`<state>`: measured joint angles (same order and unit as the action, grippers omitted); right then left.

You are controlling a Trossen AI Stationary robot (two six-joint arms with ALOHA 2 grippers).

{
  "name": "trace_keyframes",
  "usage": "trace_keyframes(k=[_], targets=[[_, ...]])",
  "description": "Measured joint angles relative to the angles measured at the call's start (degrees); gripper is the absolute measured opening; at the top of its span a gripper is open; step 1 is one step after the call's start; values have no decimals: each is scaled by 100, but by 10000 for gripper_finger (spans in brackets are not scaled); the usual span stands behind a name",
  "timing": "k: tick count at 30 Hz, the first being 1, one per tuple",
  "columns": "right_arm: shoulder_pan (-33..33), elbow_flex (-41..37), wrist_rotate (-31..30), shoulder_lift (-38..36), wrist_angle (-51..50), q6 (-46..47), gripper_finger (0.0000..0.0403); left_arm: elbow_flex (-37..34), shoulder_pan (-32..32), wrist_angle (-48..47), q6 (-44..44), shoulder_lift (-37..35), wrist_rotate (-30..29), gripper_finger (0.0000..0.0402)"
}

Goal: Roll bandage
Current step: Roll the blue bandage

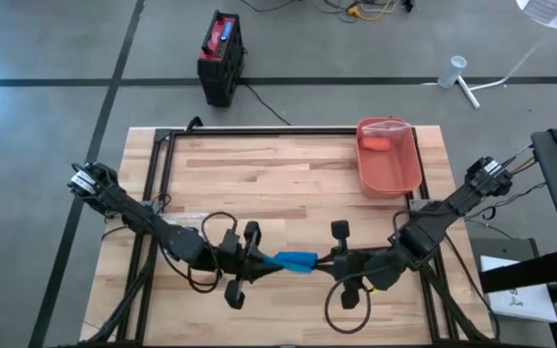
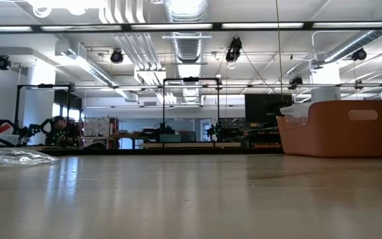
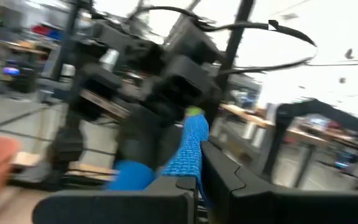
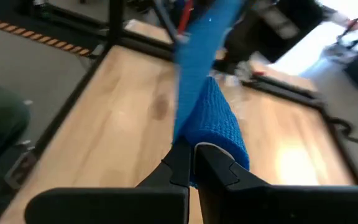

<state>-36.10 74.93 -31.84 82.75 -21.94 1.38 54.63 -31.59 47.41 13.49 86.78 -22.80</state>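
A blue elastic bandage [image 1: 293, 260] is stretched between my two grippers near the table's front middle. My left gripper [image 1: 267, 263] is shut on its flat strip end. My right gripper [image 1: 325, 261] is shut on its rolled part. In the right wrist view the roll [image 4: 219, 127] sits at my right fingers, and the strip [image 4: 201, 37] runs away toward the left arm. In the left wrist view the strip [image 3: 188, 149] runs from my left gripper [image 3: 197, 182] to the right arm's dark gripper. Neither gripper nor the bandage shows in the low view. My left gripper pinches the bandage's flat strip [image 3: 190, 171] between its two fingers, coming level from the table's left. The strip runs on toward the right gripper, clear of the table. My right gripper pinches the rolled part of the bandage [image 4: 211, 144] between its two fingers, coming at a downward slant from the table's right. The roll lies beyond the fingertips, above the wood. The strip leads off it straight toward the left gripper.
An orange bin [image 1: 390, 155] stands at the table's far right and holds a small orange thing [image 1: 375, 145]; the bin also shows in the low view [image 2: 337, 129]. A clear plastic wrapper [image 2: 12, 156] lies at the left. Bare wood lies between the grippers and the bin.
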Motion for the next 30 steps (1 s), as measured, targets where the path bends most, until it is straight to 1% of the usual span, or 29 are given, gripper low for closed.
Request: trace_keyframes(k=[2,3,5,9,14,20,27,30], targets=[[0,1,206,65,3,68,2,-1,-2,-46,-116,-1,-271,0],[-13,1,211,81,-4,99,2,-3,-2,-76,-155,-13,-353,0],[-35,3,189,87,-10,121,2,-13,-5,-89,-179,-46,-365,0],[-39,11,-110,20,-27,123,2,-13,-92,-81,-248,-129,-343,0],[14,14,-662,-3,-54,199,2,-13,-237,-12,-382,-144,-107,0],[84,35,-1332,-72,-28,667,2,-13,-410,-3,-397,-147,-77,0],[148,47,-1608,-254,-187,697,2,-13,-580,50,-399,-149,-85,0],[151,43,-1546,-206,-338,527,2,-15,-625,204,-431,-149,-90,0]])
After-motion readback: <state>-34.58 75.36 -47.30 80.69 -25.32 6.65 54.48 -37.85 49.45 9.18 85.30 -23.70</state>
